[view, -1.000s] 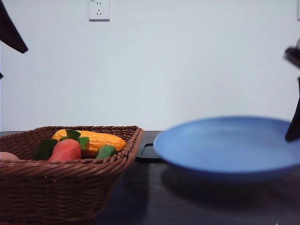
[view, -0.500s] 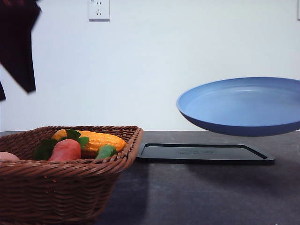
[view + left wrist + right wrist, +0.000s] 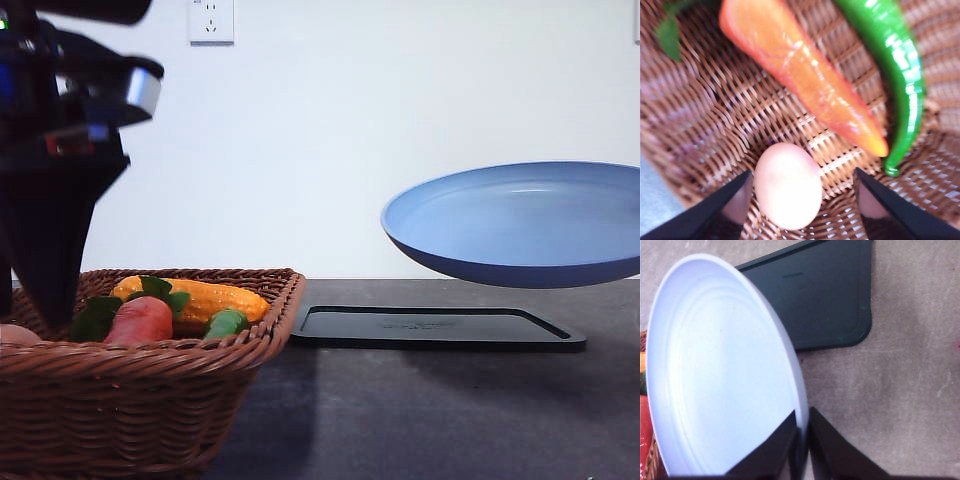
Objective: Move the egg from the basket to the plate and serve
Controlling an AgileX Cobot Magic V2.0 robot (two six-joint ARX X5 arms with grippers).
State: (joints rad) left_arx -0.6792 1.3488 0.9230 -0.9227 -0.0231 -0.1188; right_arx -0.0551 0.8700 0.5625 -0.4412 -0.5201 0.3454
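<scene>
The pinkish-tan egg (image 3: 788, 185) lies on the woven floor of the wicker basket (image 3: 715, 115). My left gripper (image 3: 802, 175) is open, with one dark finger on either side of the egg and a gap on each side. In the front view the left gripper (image 3: 48, 290) reaches down into the left part of the basket (image 3: 150, 380), where the egg (image 3: 12, 333) peeks over the rim. The blue plate (image 3: 520, 225) hangs tilted in the air above the table at the right. My right gripper (image 3: 802, 427) is shut on the plate's (image 3: 720, 370) rim.
An orange-red vegetable (image 3: 805, 80) and a green pepper (image 3: 895, 75) lie in the basket just beyond the egg; yellow corn (image 3: 200, 297) lies behind them. A flat black tray (image 3: 430, 328) sits on the dark table under the plate.
The left arm has come down from the upper left into the basket. The plate rose off the table a second ago and has since held almost still in the air.
</scene>
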